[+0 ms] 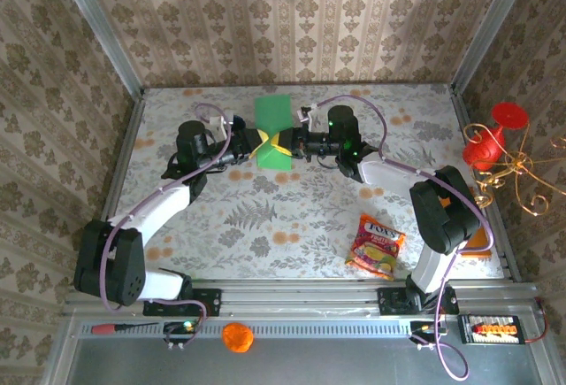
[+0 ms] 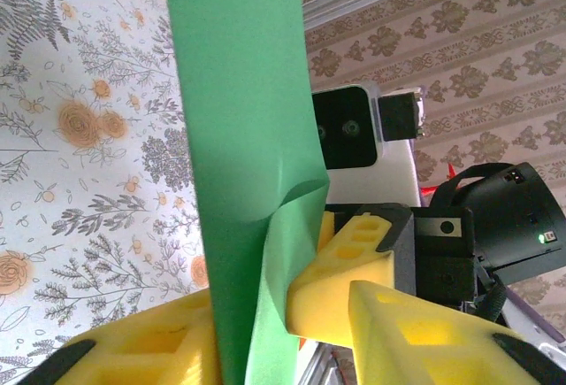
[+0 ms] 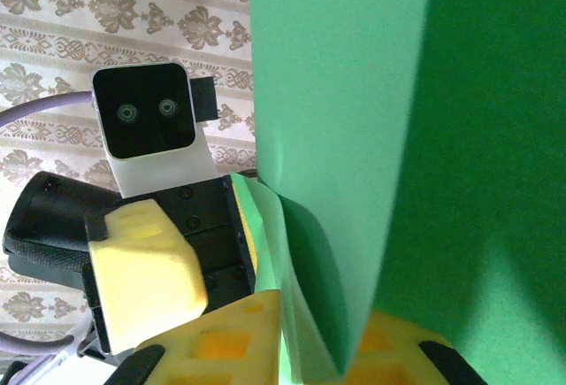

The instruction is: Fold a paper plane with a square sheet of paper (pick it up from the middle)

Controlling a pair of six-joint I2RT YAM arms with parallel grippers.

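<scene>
The square sheet of paper (image 1: pixel 273 118) is bright green and hangs upright above the back middle of the table, creased where the two grippers meet it. My right gripper (image 1: pixel 288 146) comes in from the right and is shut on the sheet; in the right wrist view its yellow fingers (image 3: pixel 221 341) press folded layers of the paper (image 3: pixel 354 93). My left gripper (image 1: pixel 257 144) reaches in from the left. In the left wrist view the paper (image 2: pixel 239 137) lies against one finger of the left gripper (image 2: pixel 279 319), with a gap to the other.
A colourful snack packet (image 1: pixel 378 245) lies front right on the flowered table (image 1: pixel 265 226). An orange-brown board (image 1: pixel 479 240) sits by the right arm's base. A red and gold ornament (image 1: pixel 492 142) stands at the right wall. Patterned walls close the back and sides.
</scene>
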